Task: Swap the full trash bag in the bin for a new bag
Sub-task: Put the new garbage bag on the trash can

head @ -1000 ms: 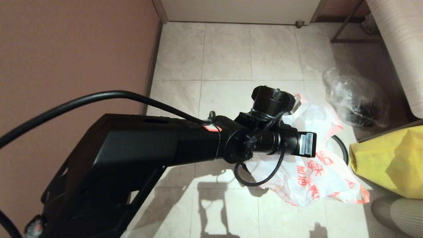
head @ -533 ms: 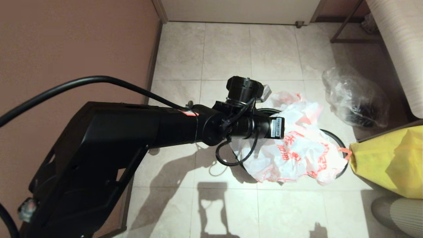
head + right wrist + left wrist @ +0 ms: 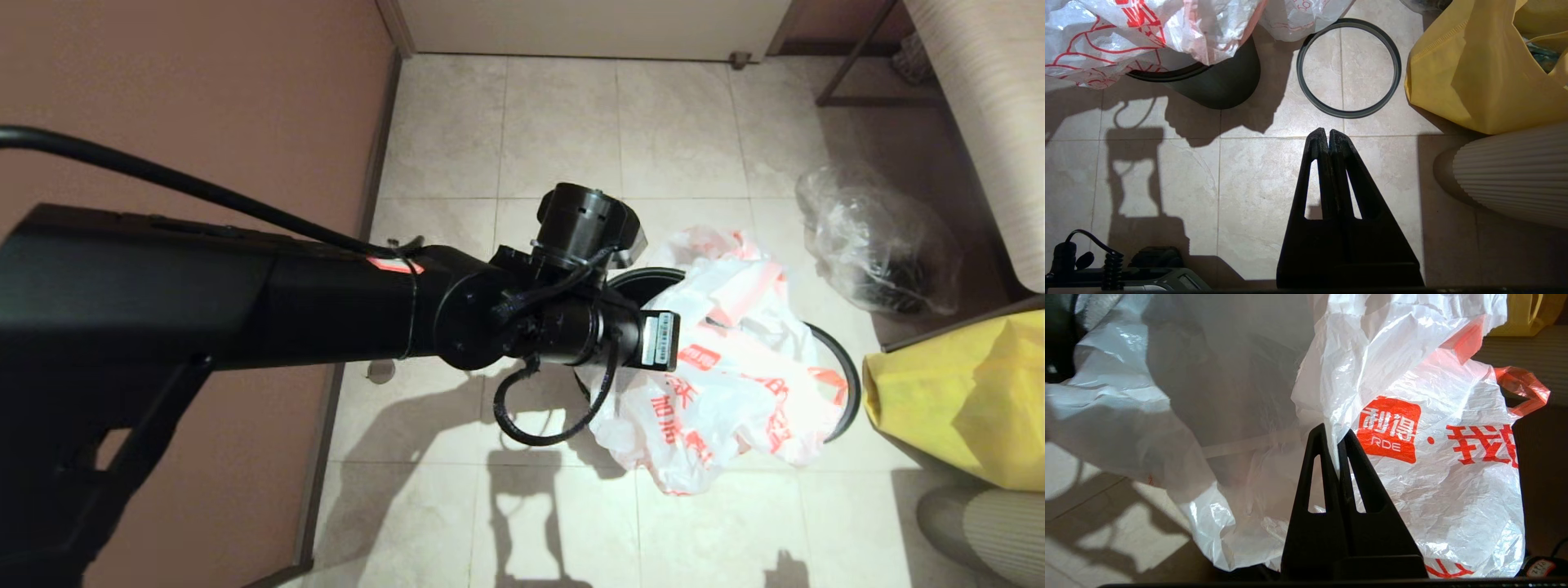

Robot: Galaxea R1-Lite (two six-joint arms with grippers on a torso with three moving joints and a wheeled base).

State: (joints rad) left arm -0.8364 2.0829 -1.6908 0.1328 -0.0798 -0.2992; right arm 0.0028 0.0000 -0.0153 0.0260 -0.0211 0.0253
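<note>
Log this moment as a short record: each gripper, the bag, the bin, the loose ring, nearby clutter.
left gripper: shut on a fold of the new bag, above the bin
right gripper: shut, empty, pointing down at bare floor tiles
new bag: limp, white with red print, draped over the bin's rim
bin: black, mostly covered by the bag
grey ring: flat on the floor beside the bin
clutter: yellow bag; clear bag
</note>
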